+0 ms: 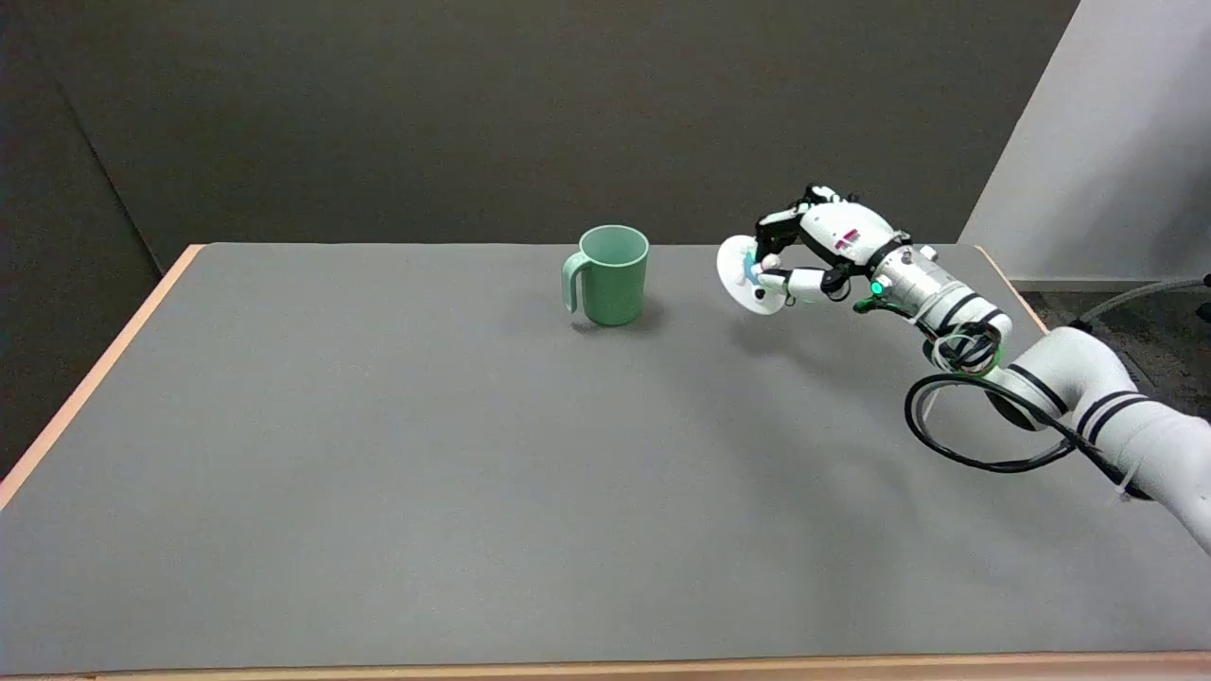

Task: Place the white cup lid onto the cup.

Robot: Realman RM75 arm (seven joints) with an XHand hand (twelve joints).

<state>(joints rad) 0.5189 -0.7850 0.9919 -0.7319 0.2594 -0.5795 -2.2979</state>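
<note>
A green cup (613, 275) with its handle to the left stands upright and uncovered at the far middle of the grey table (378, 454). To its right, my right hand (821, 248) holds the white cup lid (744, 272) in the air, pinched at its small knob between thumb and fingers. The lid is tilted on edge, its round face turned toward the cup. A gap of bare table separates lid and cup. The lid hangs a little above the tabletop and casts a shadow below.
The table has an orange edge (90, 378) along its left and near sides. A black cable loop (984, 426) hangs from my right forearm over the table's right part. A dark wall stands behind the table.
</note>
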